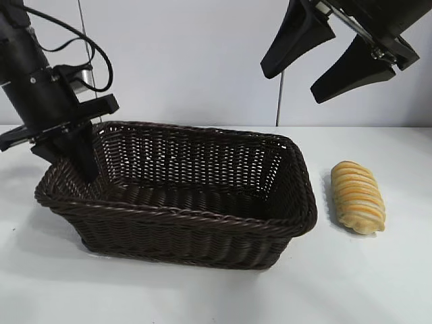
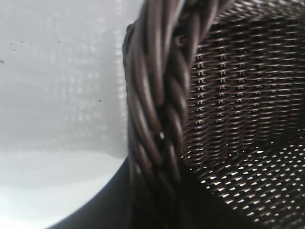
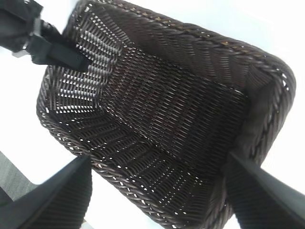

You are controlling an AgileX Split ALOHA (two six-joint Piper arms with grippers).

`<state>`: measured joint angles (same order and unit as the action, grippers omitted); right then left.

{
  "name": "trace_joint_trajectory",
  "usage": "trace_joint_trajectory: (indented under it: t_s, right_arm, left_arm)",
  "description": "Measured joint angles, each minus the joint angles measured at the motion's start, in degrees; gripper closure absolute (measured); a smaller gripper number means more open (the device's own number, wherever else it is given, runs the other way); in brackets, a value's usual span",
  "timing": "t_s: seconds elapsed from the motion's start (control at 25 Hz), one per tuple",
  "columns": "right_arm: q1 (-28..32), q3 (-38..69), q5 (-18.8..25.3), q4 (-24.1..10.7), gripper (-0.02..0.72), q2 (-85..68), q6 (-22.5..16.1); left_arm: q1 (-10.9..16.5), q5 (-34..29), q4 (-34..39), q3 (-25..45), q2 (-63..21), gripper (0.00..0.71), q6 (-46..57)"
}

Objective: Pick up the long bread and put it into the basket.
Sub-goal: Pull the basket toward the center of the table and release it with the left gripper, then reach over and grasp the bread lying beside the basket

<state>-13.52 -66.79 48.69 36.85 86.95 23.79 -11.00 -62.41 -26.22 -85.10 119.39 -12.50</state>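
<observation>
The long bread (image 1: 358, 196), a golden-tan ridged loaf, lies on the white table to the right of the basket, apart from it. The dark brown wicker basket (image 1: 182, 212) stands mid-table with nothing inside. My left gripper (image 1: 75, 154) is at the basket's left end, its fingers shut on the braided rim (image 2: 157, 109), one finger inside and one outside. My right gripper (image 1: 291, 84) hangs high above the basket's right end, open wide and empty. In the right wrist view it (image 3: 157, 164) looks down into the basket (image 3: 224, 47). The bread is out of that view.
The white table (image 1: 378, 283) extends in front of the basket and around the bread. A pale wall stands behind. The left arm's cables hang at the far left (image 1: 88, 47).
</observation>
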Motion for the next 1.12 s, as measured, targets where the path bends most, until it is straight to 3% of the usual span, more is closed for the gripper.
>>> trace_joint_trajectory:
  t_s: [0.12, 0.32, 0.44, 1.12]
  right_arm:
    - [0.00, 0.00, 0.00, 0.00, 0.145, 0.00, 0.00]
    - [0.00, 0.00, 0.00, 0.00, 0.145, 0.00, 0.00]
    - [0.00, 0.00, 0.00, 0.00, 0.145, 0.00, 0.00]
    - [0.00, 0.00, 0.00, 0.00, 0.145, 0.00, 0.00]
  left_arm:
    - [0.00, 0.24, -0.56, -0.07, 0.00, 0.516, 0.00]
    - [0.00, 0.24, -1.02, -0.25, 0.00, 0.237, 0.00]
    - [0.00, 0.24, -0.44, -0.25, -0.12, 0.156, 0.00]
    - [0.00, -0.68, 9.82, -0.25, -10.69, 0.127, 1.35]
